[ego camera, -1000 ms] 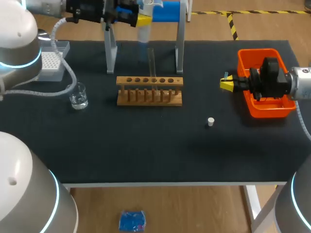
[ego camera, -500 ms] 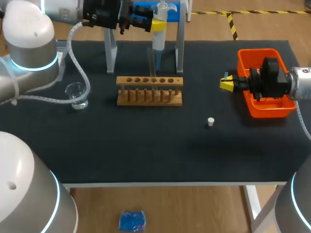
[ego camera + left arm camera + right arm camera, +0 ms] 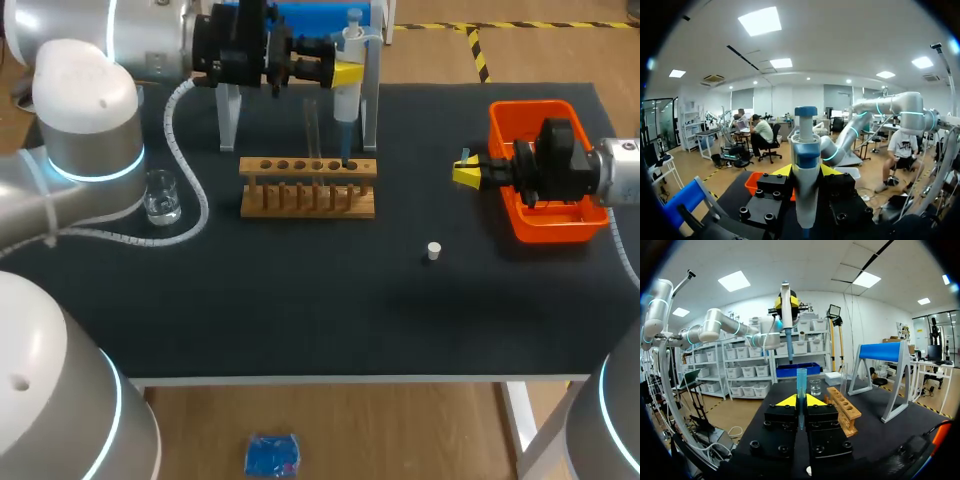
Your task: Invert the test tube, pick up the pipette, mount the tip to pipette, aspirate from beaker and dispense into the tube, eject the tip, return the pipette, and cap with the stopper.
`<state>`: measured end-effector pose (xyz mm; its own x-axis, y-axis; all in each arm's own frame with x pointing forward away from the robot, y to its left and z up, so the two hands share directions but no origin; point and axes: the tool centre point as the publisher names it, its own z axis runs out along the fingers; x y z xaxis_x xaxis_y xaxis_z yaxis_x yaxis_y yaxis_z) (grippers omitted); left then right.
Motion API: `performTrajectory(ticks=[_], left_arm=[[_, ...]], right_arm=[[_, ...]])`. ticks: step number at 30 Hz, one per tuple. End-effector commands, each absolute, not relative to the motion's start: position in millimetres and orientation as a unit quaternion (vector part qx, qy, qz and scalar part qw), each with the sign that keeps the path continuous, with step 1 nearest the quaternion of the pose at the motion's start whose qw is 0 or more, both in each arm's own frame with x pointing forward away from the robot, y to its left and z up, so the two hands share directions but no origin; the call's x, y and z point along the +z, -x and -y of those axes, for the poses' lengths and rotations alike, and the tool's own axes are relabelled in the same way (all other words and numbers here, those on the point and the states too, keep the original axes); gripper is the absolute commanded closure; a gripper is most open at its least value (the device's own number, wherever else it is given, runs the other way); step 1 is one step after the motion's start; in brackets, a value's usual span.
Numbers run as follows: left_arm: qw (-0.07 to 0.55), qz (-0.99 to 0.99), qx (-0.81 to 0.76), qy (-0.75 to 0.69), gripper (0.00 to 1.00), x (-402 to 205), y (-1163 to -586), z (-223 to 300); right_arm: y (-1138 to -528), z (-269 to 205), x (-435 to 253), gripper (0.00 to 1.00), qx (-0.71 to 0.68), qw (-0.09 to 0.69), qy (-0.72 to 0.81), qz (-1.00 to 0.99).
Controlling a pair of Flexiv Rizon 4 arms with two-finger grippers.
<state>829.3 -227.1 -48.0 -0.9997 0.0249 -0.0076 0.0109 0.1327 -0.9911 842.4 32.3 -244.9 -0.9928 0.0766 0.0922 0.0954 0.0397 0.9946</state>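
Over by the far edge of the table (image 3: 300,300), the left gripper (image 3: 343,72) is clamped on the pipette (image 3: 346,105) and holds it upright. In the left wrist view the pipette's (image 3: 805,170) white and blue body stands squarely between the two yellow tips. Its lower end carries a tip (image 3: 345,157) that hangs in the air well above the table, higher than the wooden rack (image 3: 308,187). The clear test tube (image 3: 311,120) stands upright in the rack.

Behind the rack, along the far edge, stands the stand (image 3: 372,100) with grey legs and a blue bar. The beaker (image 3: 160,196) sits near the left edge, well apart from the rack. The white stopper (image 3: 433,251) lies alone on the mat between the rack and the orange bin (image 3: 505,120) at the right edge.

The right gripper (image 3: 463,172) hangs just beside the bin's inner wall. Its fingers are drawn close together, and a slim blue piece (image 3: 801,382) pokes out from between them — what it is, I cannot tell.
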Motion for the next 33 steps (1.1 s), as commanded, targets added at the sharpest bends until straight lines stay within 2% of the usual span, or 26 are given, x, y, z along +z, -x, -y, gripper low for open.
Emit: performTrajectory(ticks=[1,33], left_arm=[[0.008,0.758,0.652,0.009,1.00,-45.7,-826.5,226.1],[-0.002,0.758,0.652,0.011,1.00,-43.8,-823.2,226.8]], right_arm=[[-841.2,-31.7,-244.1,1.00,-0.689,0.006,0.060,0.722],[-841.2,-31.7,-244.1,1.00,-0.689,0.006,0.060,0.722]])
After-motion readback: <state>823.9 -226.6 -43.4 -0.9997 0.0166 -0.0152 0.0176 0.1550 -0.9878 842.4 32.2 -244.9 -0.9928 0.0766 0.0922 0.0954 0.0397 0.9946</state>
